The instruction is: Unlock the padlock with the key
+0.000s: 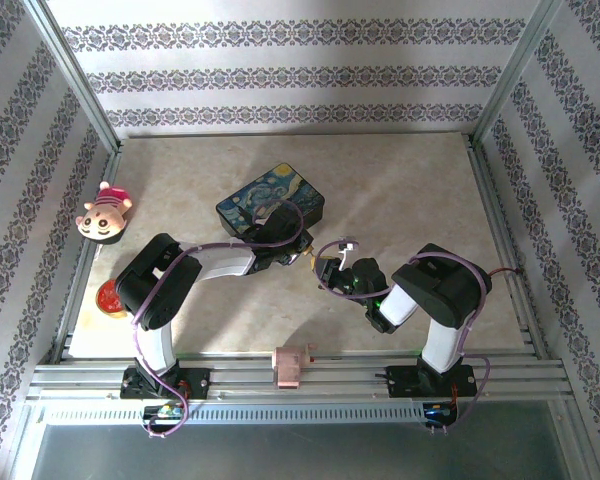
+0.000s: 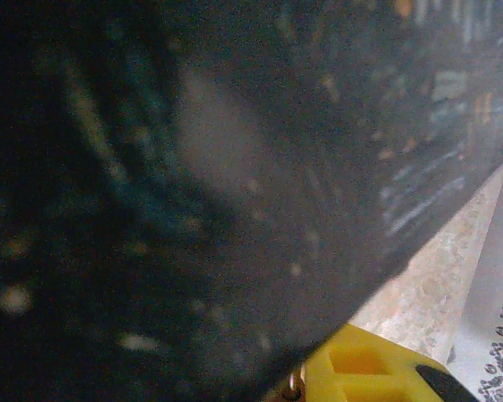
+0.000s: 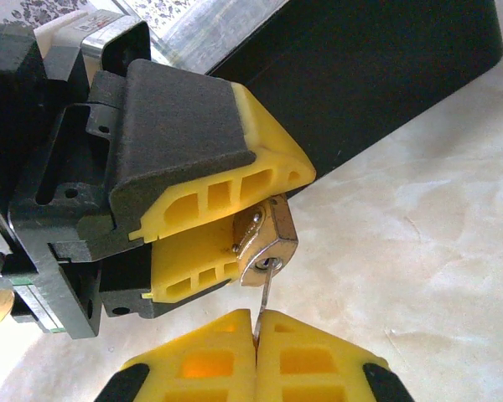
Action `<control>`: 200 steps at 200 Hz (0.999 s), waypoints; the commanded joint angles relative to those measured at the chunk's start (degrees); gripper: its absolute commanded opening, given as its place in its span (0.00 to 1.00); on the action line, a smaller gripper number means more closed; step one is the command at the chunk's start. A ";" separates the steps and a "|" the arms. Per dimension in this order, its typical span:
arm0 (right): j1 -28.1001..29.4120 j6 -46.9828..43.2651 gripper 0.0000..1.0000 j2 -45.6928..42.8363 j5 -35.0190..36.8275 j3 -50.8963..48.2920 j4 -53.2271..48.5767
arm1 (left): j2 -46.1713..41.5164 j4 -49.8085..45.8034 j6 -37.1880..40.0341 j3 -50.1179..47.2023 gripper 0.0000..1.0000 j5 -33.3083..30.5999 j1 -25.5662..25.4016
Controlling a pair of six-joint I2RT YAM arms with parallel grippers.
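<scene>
The tabletop point(image 1: 410, 200) is a pale marbled slab, smooth and matte. On it sits a painted box point(image 1: 270, 203), rectangular with rounded corners and swirled in dark blue and yellow. Just beside the box, the left pincer point(image 3: 264, 219) pinches the padlock point(image 3: 267, 247) between wedge-shaped yellow fingers backed with black on their outer sides, probably to brace it against twisting. The padlock is small, brassy and blocky, its keyhole facing the right arm. The right pincer point(image 3: 258, 322) is pressed together on the key point(image 3: 262, 293), a thin silvery blade whose tip appears to sit in the keyhole. That tight pinch seems meant for turning it.
</scene>
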 commanded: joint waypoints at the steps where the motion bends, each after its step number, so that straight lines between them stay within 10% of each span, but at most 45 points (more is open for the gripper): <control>1: -0.22 1.29 0.00 1.63 -0.61 1.39 2.59 | 2.13 1.71 -5.90 -1.75 0.08 7.62 -0.02; 200: -6.55 10.64 0.00 6.99 -17.00 6.97 2.59 | 1.92 3.81 -5.79 -2.99 0.02 8.41 0.07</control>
